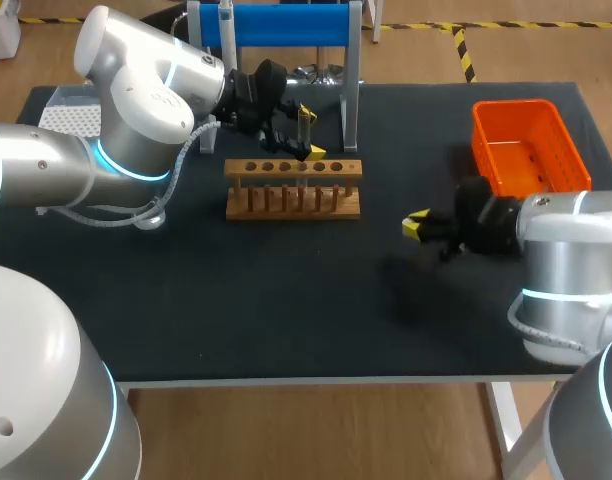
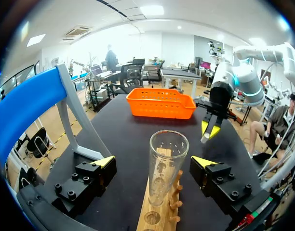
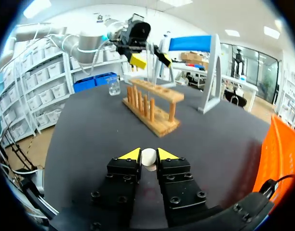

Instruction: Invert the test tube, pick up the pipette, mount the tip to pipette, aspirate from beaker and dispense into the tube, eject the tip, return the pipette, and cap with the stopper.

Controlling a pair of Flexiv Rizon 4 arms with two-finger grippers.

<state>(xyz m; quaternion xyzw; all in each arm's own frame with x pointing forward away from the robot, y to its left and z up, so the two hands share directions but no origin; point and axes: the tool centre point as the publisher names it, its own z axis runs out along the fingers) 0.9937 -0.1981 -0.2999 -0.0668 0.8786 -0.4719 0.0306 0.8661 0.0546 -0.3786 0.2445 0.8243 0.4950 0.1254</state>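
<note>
Tabletop (image 1: 286,300) of matt black carries everything, and two glossy grey-white arms with glowing cyan rings come in over it, the left arm (image 1: 136,110) bent toward the back, the right arm (image 1: 566,250) low at the near right. At the back edge stands a pipette stand (image 1: 286,25) with a smooth blue crossbar on pale grey legs. An orange basket (image 1: 516,108) of perforated plastic, rectangular, sits at the far right. In the middle lies a wooden test tube rack (image 1: 293,187), a long block with a row of round holes on top and pegs along its front. Behind the left arm shows part of a white tip box (image 1: 68,115) with a fine grid of holes. The test tube (image 2: 167,149), clear glass with a round rim, stands upright and mouth up in a hole of the rack; the left gripper (image 2: 154,161) flanks it with fingers spread wide, touching neither side. A small clear beaker (image 3: 113,86) rests on the table to the left of the rack. The right gripper (image 3: 148,154) hangs above the table, well apart from the rack, pinching a small white rounded stopper (image 3: 148,159) between its yellow tips.
</note>
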